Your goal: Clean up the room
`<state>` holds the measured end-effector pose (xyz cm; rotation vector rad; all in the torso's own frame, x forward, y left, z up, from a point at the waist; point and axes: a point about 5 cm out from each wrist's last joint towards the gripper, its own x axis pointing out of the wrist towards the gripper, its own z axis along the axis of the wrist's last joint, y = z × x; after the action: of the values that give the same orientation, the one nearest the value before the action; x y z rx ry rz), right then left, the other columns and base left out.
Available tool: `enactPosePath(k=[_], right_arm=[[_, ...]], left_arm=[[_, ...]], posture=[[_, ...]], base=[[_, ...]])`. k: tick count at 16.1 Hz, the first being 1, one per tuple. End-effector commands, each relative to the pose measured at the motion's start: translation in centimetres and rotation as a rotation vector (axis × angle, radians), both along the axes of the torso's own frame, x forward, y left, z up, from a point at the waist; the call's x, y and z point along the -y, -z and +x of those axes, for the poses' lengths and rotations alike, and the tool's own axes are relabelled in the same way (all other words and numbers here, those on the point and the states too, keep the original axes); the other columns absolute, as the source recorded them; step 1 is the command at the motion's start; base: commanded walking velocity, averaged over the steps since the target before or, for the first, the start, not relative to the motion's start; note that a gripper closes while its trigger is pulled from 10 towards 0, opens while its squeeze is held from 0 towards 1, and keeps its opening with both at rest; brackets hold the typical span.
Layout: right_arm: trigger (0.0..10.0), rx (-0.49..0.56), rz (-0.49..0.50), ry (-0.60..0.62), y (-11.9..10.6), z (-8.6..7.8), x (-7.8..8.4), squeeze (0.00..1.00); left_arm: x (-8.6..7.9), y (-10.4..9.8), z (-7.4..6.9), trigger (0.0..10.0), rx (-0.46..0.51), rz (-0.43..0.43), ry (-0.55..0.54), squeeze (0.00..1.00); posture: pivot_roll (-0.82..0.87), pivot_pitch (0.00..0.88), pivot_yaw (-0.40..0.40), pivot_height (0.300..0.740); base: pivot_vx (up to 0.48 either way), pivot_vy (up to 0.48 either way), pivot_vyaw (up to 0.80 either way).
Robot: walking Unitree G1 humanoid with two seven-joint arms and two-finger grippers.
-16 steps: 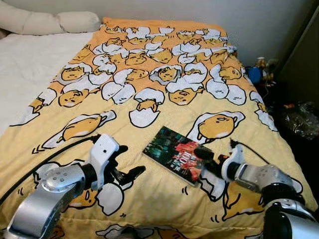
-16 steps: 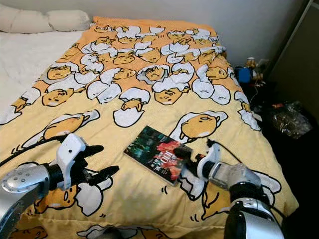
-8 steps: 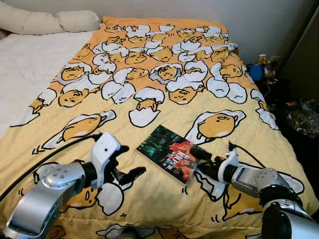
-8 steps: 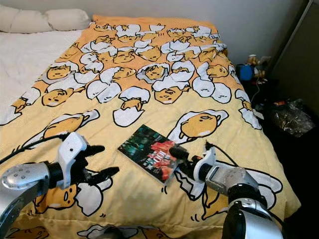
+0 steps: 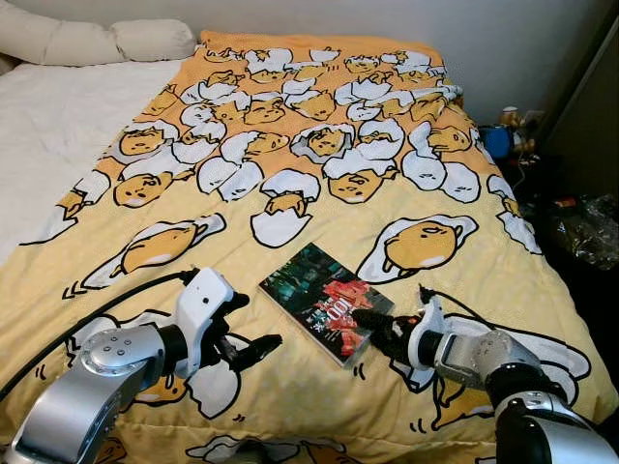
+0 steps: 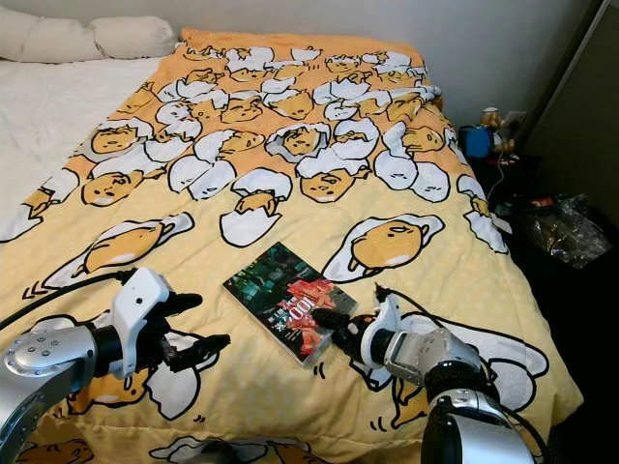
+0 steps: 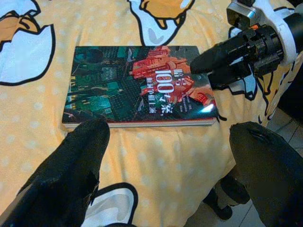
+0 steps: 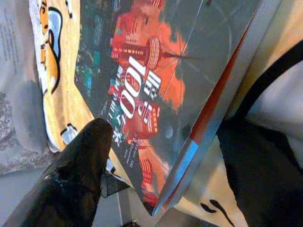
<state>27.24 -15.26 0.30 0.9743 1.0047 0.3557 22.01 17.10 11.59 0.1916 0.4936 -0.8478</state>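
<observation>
Risk gathers at the book's (image 5: 323, 302) near right corner, where the right gripper (image 5: 375, 324) bites with one black finger laid over the glossy cover and the other tucked beneath, against the blanket (image 5: 319, 184). The hold sits at one corner only, far from the book's middle, so a lift from here could let the free end sag and swing, or let the slick cover slide out from between the fingers. A pull along the soft bedding could also drag the pages open or rumple the cloth under it.

The book lies flat, cover up, on the patterned blanket near the foot edge of the bed (image 5: 68, 116), roughly midway between the bed's two sides. Its long axis runs on a diagonal: one short end points toward the bed's far left corner, the other toward the near right corner, where the gripper has it. In the right wrist view that corner seems raised slightly off the blanket, though the close angle makes this hard to confirm.

The left gripper (image 5: 237, 329) hovers just beside the book's left long edge, its two fingers spread wide and empty, apparently not touching the book.
</observation>
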Motion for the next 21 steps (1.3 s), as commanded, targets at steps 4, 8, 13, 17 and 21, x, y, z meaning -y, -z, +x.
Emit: enactPosePath(k=[4,8,13,17,21], right_arm=[[0.0,0.023,0.039,-0.011,0.0,-0.2,-0.4,0.0],[0.0,0.075,0.092,-0.017,-0.7,0.1,-0.5,0.0],[0.0,0.116,0.123,-0.009,-1.1,0.4,-0.6,0.0],[0.0,0.208,0.081,-0.025,-1.8,0.9,-0.5,0.0],[0.0,0.341,0.076,-0.077,-3.6,1.5,-0.8,0.0]], left_arm=[[0.4,-0.1,-0.1,10.0,0.01,0.005,0.012,0.0],[0.5,-0.1,0.0,10.0,0.015,0.0,0.007,0.0],[0.6,0.0,0.1,10.0,0.019,-0.007,0.001,0.0],[0.7,0.1,0.2,10.0,0.031,-0.012,-0.016,0.0],[0.4,0.0,0.6,10.0,0.063,-0.024,-0.072,0.0]], posture=[[0.04,0.0,0.015,0.74],[0.04,0.0,0.011,0.74],[0.03,0.0,0.008,0.74],[0.03,0.0,0.004,0.74],[0.02,0.0,-0.01,0.74]], base=[[0.0,0.0,0.0],[0.0,0.0,0.0],[0.0,0.0,0.0],[0.0,0.0,0.0],[0.0,0.0,0.0]])
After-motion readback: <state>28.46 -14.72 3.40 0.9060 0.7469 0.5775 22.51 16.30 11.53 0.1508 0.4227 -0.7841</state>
